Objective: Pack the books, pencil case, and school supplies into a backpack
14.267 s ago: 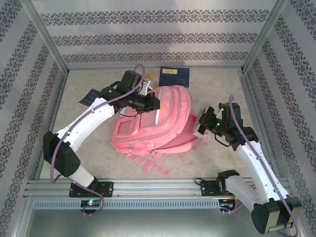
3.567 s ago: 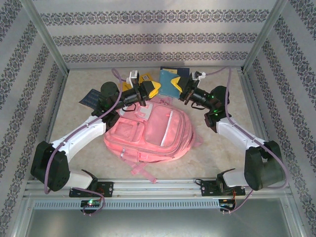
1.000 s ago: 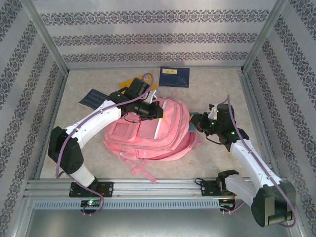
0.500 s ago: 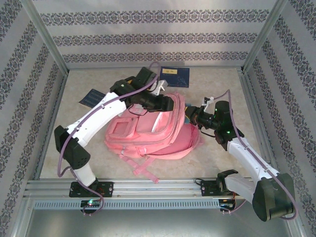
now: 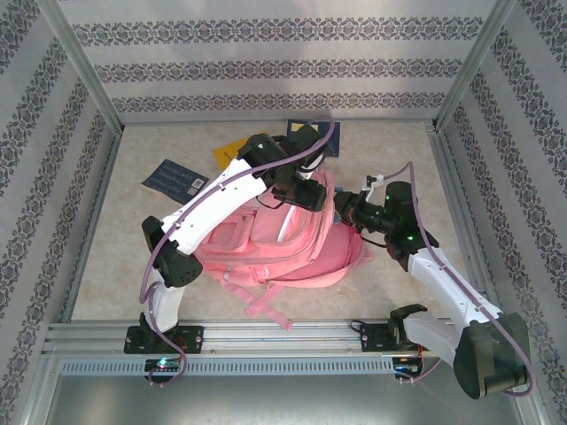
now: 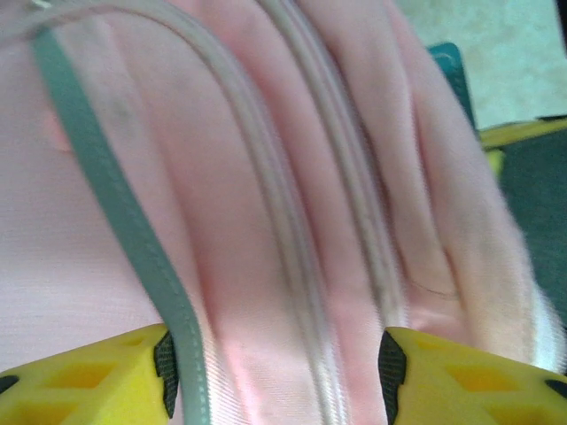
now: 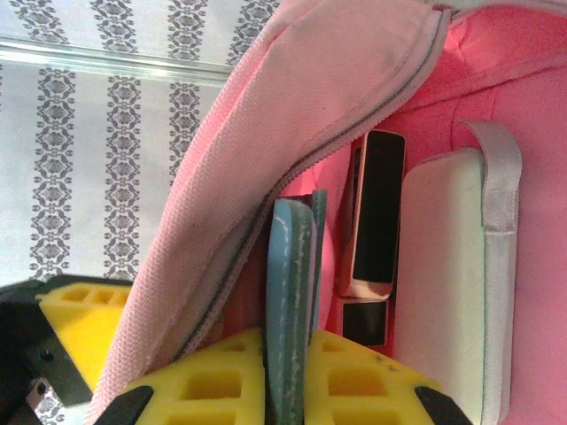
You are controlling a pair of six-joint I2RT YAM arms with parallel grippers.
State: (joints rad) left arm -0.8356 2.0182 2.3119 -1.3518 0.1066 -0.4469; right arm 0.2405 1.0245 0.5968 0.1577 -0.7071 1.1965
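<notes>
Backpack [image 5: 283, 252] lies mid-table, mouth open toward the right arm. Patterned book [image 5: 173, 180] and yellow book [image 5: 230, 149] lie flat on the table behind it. Left gripper [image 6: 276, 376] is spread wide over the backpack's outer fabric, gripping nothing. Right gripper [image 7: 288, 376] is clamped on a thin teal book [image 7: 285, 266], edge-on inside the mouth, near the pale pencil case [image 7: 438, 283].

Matt pink woven cloth of the backpack [image 5: 283, 257]; smooth matt card cover of the teal book [image 7: 288, 292], at 6 o'clock in the right wrist view; brushed metal frame rail [image 5: 283, 332], at 11 o'clock.
</notes>
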